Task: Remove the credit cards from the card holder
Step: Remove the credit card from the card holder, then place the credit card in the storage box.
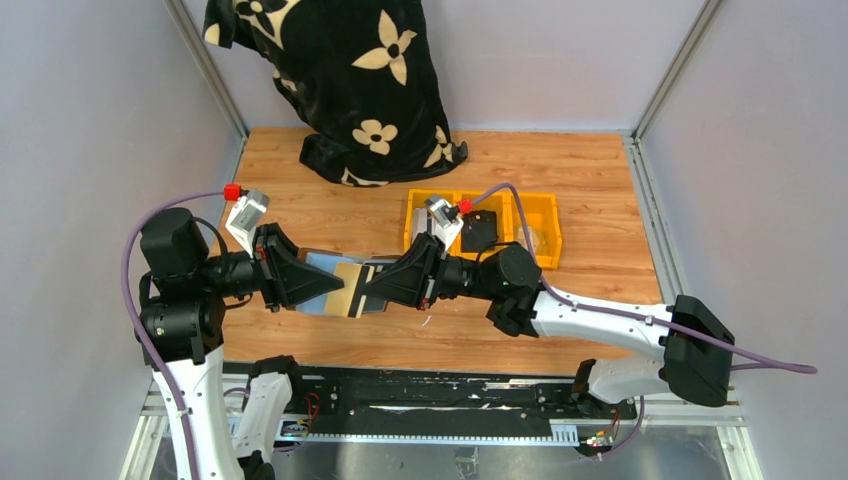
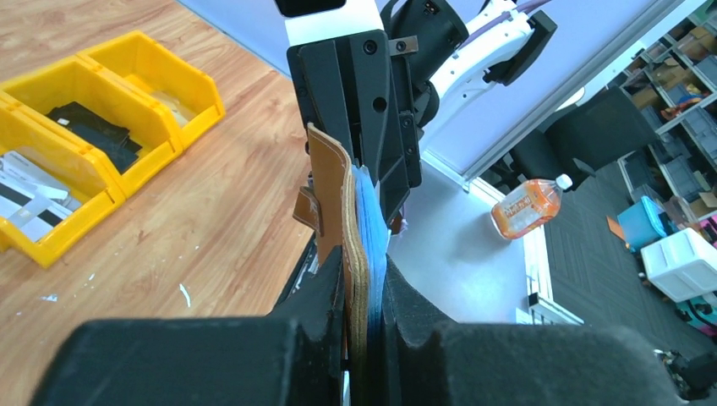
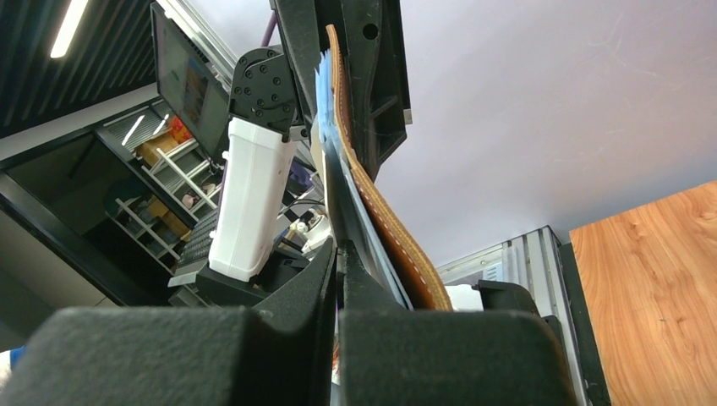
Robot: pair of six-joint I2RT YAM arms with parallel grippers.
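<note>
The brown card holder (image 1: 350, 288) hangs spread open above the table between my two grippers. Its blue-tinted clear sleeves (image 1: 322, 280) face up. My left gripper (image 1: 300, 278) is shut on its left end; in the left wrist view (image 2: 369, 296) the leather (image 2: 331, 194) and the blue sleeves sit between the fingers. My right gripper (image 1: 390, 283) is shut on its right end; in the right wrist view (image 3: 338, 254) the fingers pinch a thin inner layer beside the leather (image 3: 385, 224). I cannot tell whether that layer is a card or a sleeve. A gold card with a dark stripe shows clearly in the holder.
A row of yellow bins (image 1: 540, 235) stands behind my right arm; the middle bin holds a black lumpy object (image 1: 480, 230). Pale flat card-like pieces (image 2: 30, 203) lie in the nearest bin. A black flowered cloth (image 1: 340, 80) lies at the back.
</note>
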